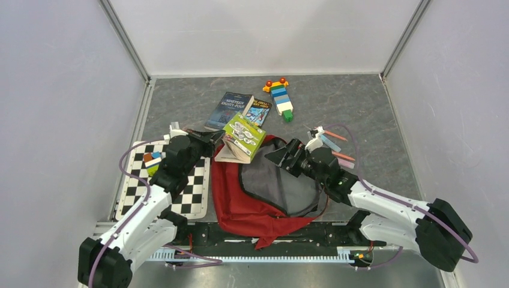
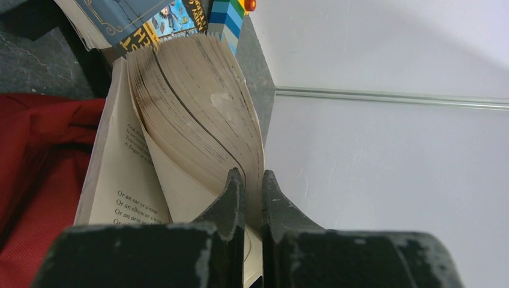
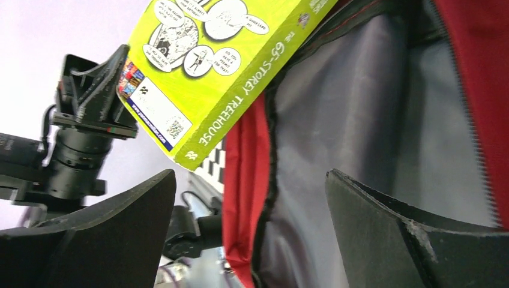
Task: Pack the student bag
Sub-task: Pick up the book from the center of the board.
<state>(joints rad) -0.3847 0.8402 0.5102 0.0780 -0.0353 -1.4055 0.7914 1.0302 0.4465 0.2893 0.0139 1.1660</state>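
Top external view: your left gripper (image 1: 216, 143) pinches the green book (image 1: 245, 135) by thin pages, over the far edge of the open student bag (image 1: 246, 211) lying between the arms. Your right gripper (image 1: 281, 155) gapes wide. Lower the book slowly into the grey opening.

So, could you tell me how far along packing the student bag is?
Done: the student bag lies open, grey lining showing, nothing visible inside. In hand: the left gripper is shut on the green book at the bag's far edge; the right gripper is open over the lining. Left: two books, the block toy and pens lie on the table.
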